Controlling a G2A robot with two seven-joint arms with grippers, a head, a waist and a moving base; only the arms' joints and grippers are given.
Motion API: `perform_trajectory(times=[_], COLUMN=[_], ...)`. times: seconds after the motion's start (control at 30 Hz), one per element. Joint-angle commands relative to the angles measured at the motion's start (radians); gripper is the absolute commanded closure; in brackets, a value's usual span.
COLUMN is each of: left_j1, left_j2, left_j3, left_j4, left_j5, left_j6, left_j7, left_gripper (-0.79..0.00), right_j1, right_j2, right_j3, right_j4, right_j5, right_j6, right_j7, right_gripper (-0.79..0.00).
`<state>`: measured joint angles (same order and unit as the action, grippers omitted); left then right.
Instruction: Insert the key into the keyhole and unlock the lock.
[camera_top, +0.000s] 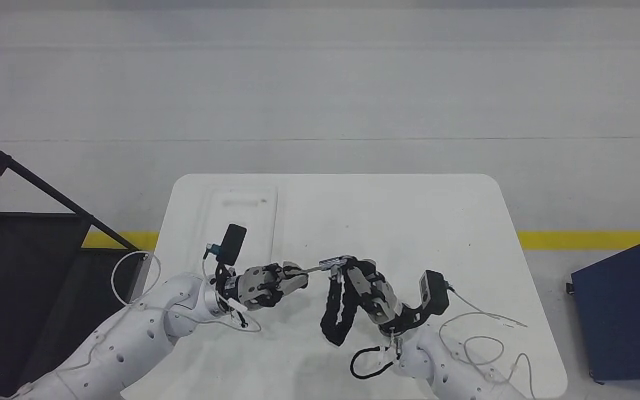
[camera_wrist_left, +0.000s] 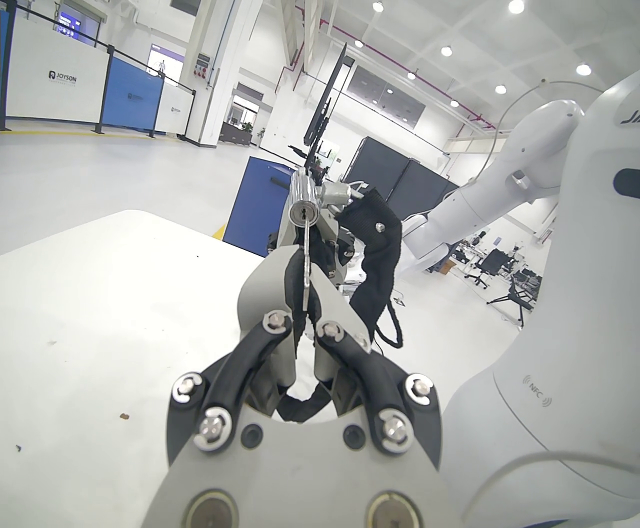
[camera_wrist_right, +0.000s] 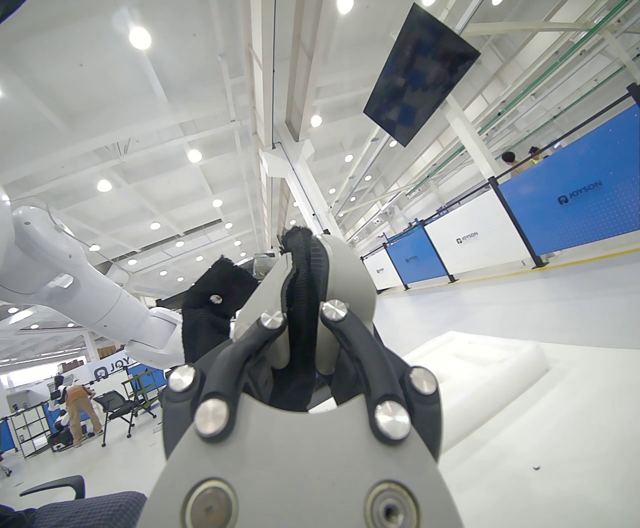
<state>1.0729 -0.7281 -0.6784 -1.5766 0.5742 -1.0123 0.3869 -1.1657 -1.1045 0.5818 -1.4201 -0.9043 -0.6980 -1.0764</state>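
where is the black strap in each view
Top view: the black strap trails from the right gripper toward the table's near edge.
Left wrist view: the strap dangles just beyond the key and lock.
Right wrist view: the strap is pinched between the right gripper's fingers.
Shared landmark: the white table.

1. A white table (camera_top: 420, 210) stands on a pale grey floor (camera_top: 320, 80) crossed by a yellow stripe (camera_top: 580, 240).
2. Blue and white barrier panels (camera_wrist_right: 570, 210) stand in a row.
3. Round ceiling lights (camera_wrist_right: 140, 37) glow overhead (many, in rows), beside a hanging black screen (camera_wrist_right: 420, 70).
4. Farther off stand dark partitions (camera_wrist_left: 395, 175) and black office chairs (camera_wrist_left: 492, 262).
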Motion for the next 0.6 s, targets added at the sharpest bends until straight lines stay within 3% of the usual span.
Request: perform_trajectory(times=[0.0, 0.57], left_j1=[-0.001, -0.012], left_j2=[0.001, 0.004], left_j3=[0.002, 0.021], left_j4=[0.002, 0.004], left_j5=[-0.005, -0.026], left_j6=[0.000, 0.000], left_j7=[0.002, -0.004], left_gripper=[0.000, 0.000], right_j1=[-0.011, -0.067], right_j2=[-0.001, -0.016], right_j3=[0.014, 0.097], right_j4=[-0.014, -0.041], right_j5=[0.005, -0.040], right_j6=[0.002, -0.042], right_j7=[0.027, 0.096], right_gripper=[0.000, 0.000])
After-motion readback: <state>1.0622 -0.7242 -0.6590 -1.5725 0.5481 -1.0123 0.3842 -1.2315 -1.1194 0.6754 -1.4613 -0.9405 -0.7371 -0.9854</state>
